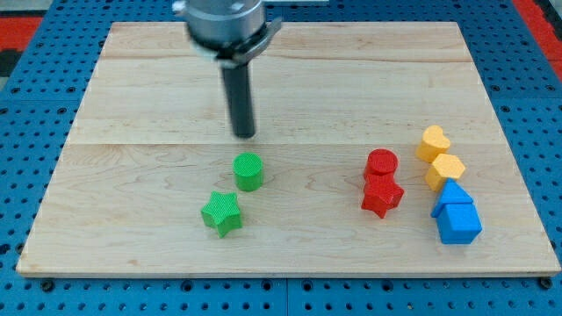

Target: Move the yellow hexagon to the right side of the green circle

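My tip point(244, 134) hovers just behind the green circle point(248, 171); no pincer is fitted, so no grip state shows. The yellow hexagon point(445, 170), seemingly touching the yellow heart point(433, 141), lies far right; a careless push could drag both
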